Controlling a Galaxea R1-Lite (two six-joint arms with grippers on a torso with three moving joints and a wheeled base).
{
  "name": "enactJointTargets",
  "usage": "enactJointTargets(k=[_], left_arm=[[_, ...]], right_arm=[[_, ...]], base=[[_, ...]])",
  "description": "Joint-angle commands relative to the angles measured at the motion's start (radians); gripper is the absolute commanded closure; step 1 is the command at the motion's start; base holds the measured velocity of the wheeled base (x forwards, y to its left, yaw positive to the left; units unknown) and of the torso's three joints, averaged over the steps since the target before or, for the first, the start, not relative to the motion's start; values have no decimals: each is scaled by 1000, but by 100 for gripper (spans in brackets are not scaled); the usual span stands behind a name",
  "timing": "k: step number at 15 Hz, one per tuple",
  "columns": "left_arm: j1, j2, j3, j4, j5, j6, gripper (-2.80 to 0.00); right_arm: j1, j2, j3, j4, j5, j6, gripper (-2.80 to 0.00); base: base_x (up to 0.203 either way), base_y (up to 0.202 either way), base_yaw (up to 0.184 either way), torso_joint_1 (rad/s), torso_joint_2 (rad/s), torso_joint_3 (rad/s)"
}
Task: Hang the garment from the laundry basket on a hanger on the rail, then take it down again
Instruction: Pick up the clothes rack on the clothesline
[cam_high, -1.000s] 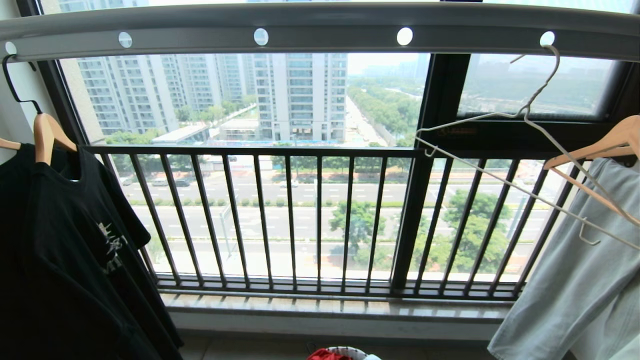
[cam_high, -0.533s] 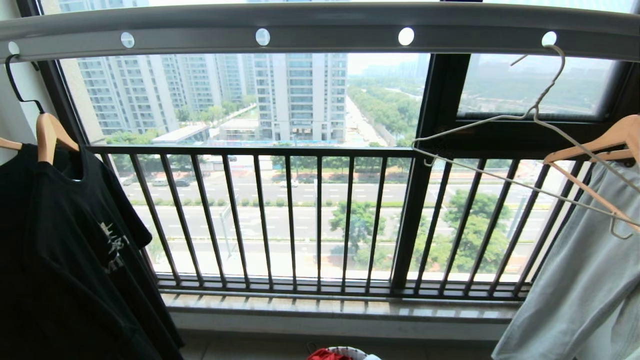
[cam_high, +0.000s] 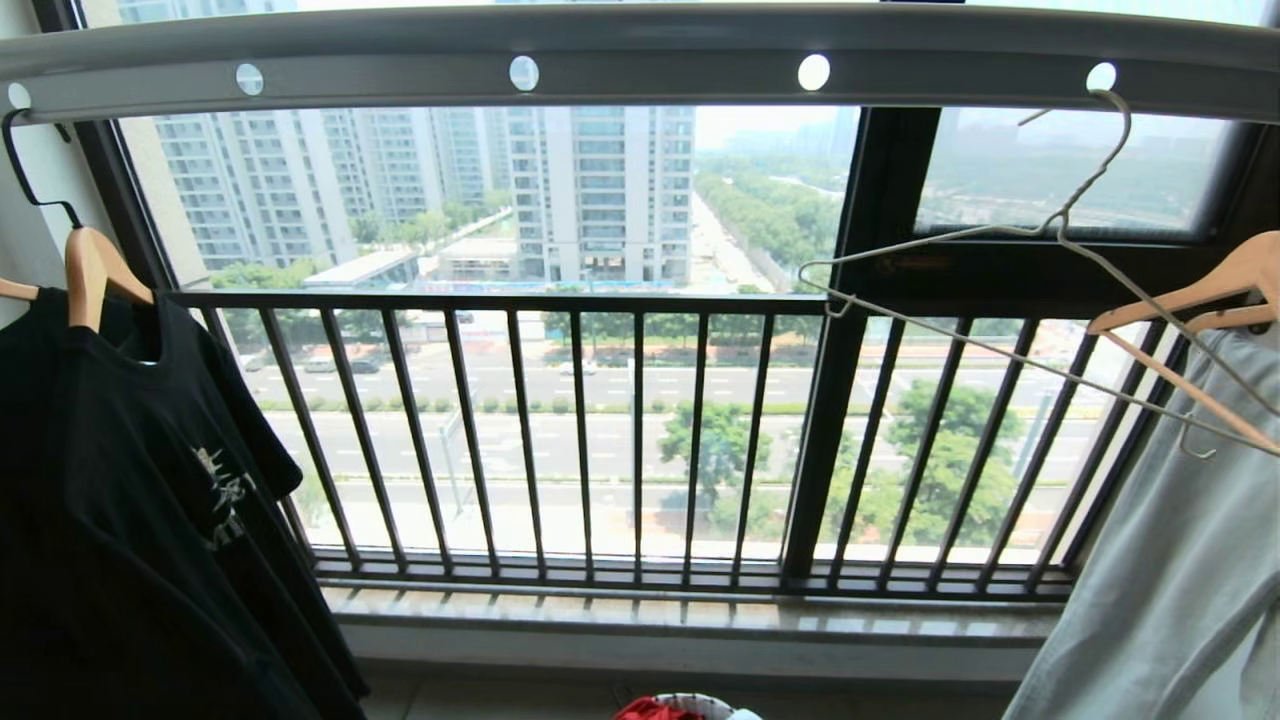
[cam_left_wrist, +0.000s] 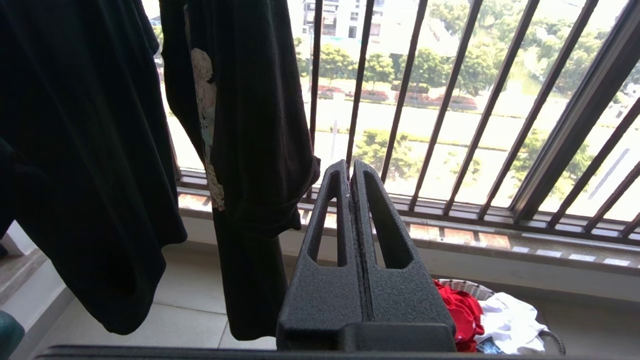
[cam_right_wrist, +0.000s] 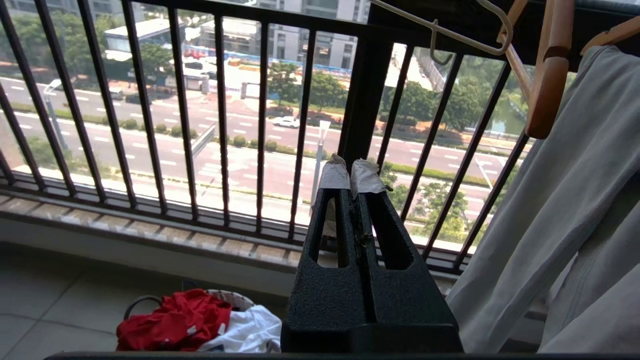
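Red T-shirt (cam_right_wrist: 172, 322), crumpled cotton, sits in small round basket (cam_right_wrist: 231, 298) on pale tiled balcony floor (cam_right_wrist: 45, 305) beside white cloth (cam_right_wrist: 247, 327). Thin white wire hanger (cam_high: 1010, 300) hooked in round hole of long grey rail (cam_high: 640, 60), tilted, bare. Black T-shirt (cam_high: 130, 520) on wooden hanger (cam_high: 90, 275) at left; grey garment (cam_high: 1160, 560) at right. Dark barred window railing (cam_high: 560, 430) behind, high-rise street beyond. Left claw (cam_left_wrist: 350, 172) and right claw (cam_right_wrist: 351, 172), matte black, both pressed together, empty.

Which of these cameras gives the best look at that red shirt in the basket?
The right wrist view: the red shirt lies crumpled in the laundry basket beside a white garment. The left wrist view half hides it behind the left gripper; the head view catches only a sliver.
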Motion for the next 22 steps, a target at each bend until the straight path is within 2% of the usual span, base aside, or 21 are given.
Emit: enactJointTargets(k=[1,3,9,11,13,15,16,19,22], left_arm=[[0,1,0,0,1,-1,0],[0,1,0,0,1,-1,0],[0,1,0,0,1,-1,0],[1,1,0,0,1,-1,0],[0,1,0,0,1,-1,0],[0,1,0,0,1,-1,0],[2,1,0,0,1,-1,0],[0,1,0,0,1,-1,0],[2,1,0,0,1,-1,0]], right_arm=[[1,189,-192,44,5,-1,0],[0,313,-393,148,-2,0,0],[-2,721,-1047,598,-24,-4,0],[-2,850,-1203,742,-23,-20,0],[-1,944,-1285,844,-11,-101,0],[-1,1023,-1332,884,-5,-169,0],[0,1056,-1353,889,-2,-188,-280],[2,1141,-1439,892,79,-244,-280],[-26,1231,-1497,882,102,-338,-280]], base=[[0,0,0,0,0,0],[0,0,0,0,0,0],[0,0,0,0,0,0],[0,0,0,0,0,0],[0,0,0,0,0,0],[0,0,0,0,0,0],[0,0,0,0,0,0],[0,0,0,0,0,0],[0,0,0,0,0,0]])
